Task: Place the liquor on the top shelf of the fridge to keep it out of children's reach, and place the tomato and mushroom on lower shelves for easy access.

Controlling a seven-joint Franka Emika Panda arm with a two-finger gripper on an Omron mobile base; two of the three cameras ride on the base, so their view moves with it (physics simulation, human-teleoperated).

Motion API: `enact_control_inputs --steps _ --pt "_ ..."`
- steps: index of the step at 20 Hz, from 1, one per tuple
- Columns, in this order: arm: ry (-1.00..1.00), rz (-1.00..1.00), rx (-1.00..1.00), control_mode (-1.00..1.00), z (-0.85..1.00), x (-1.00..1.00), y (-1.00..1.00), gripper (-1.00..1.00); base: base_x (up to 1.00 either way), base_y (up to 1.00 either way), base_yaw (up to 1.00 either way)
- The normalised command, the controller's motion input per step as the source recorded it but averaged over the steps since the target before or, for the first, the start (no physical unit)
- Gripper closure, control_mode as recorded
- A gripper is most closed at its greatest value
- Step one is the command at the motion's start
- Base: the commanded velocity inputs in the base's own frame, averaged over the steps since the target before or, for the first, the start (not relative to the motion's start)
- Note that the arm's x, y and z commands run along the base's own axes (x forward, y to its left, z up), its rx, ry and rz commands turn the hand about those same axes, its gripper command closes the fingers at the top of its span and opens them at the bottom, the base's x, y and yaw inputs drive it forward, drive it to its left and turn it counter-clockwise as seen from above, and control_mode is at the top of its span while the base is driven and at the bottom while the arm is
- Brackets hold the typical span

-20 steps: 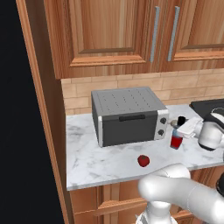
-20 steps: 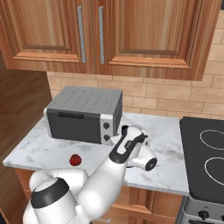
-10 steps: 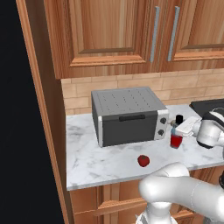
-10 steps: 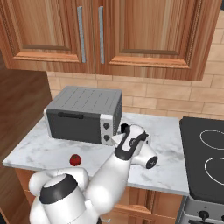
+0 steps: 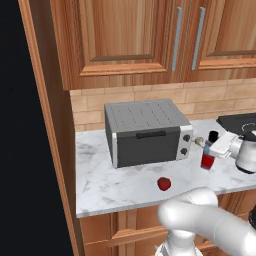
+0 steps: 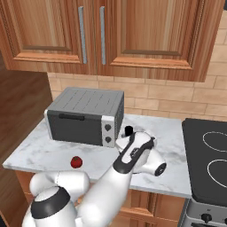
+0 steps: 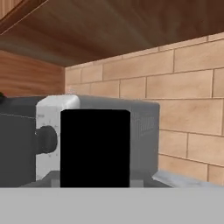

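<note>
Left base view had the two-finger gripper [image 5: 214,148] closing around the tall red-and-blue, black-capped liquor bottle [image 5: 208,155] on the white marble counter [image 5: 125,180] beside the grey toaster oven [image 5: 146,131], though a firm clamp wasn't clear, so lifting looked next.

Wooden wall cabinets [image 5: 150,40] hang over a tan brick backsplash [image 6: 177,104] and marble counter [image 5: 120,182].

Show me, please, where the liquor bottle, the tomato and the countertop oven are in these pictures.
liquor bottle [image 5: 207,161], left base view, on its red lower body.
tomato [image 5: 164,183], left base view, on its glossy middle.
countertop oven [image 6: 75,127], right base view, on its dark door.
</note>
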Motion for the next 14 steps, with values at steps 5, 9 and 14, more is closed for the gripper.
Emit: enact_control_inputs --steps 5,9,14 --pt "-0.14 0.07 0.0 -1.0 0.99 -0.56 0.01 1.0 0.0 0.0 0.0" --pt "-0.1 0.05 -0.04 -1.0 0.81 -0.7 0.31 1.0 0.0 0.0 0.0" --pt "-0.03 0.03 -0.08 -1.0 0.48 -0.77 0.6 1.0 0.0 0.0 0.0"
